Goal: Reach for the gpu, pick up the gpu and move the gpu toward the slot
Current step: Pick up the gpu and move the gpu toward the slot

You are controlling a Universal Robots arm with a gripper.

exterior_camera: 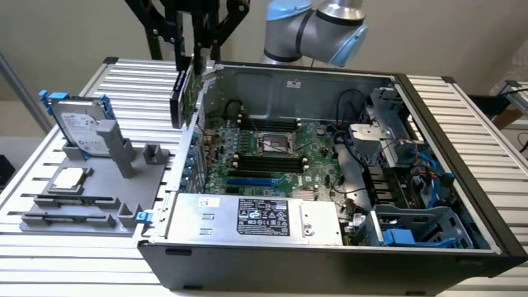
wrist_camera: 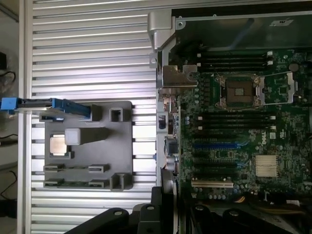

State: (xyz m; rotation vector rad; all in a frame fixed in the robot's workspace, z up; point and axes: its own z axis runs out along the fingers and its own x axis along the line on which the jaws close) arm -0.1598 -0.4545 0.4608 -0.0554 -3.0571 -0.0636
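Over the open computer case point(exterior_camera: 462, 204) on a slatted aluminium table point(exterior_camera: 462, 105), a Universal Robots arm point(exterior_camera: 318, 25) carries the gpu point(exterior_camera: 180, 93) edge-down, the card hanging above the case's wall on the exterior view's left. Inside the case, the motherboard point(exterior_camera: 272, 154) lies exposed with its empty CPU socket point(exterior_camera: 276, 141) and the blue expansion slot point(wrist_camera: 217, 145) between the socket and the power supply point(exterior_camera: 256, 216). Beside the case, a grey parts fixture point(exterior_camera: 91, 185) holds a hard drive in a blue frame point(exterior_camera: 78, 120). The black gripper point(exterior_camera: 196, 46) is clamped on the card's upper edge. By the look of it, the pick-up is done and the carry toward the slot is under way; seating calls for aligning the card's lower edge with the slot.
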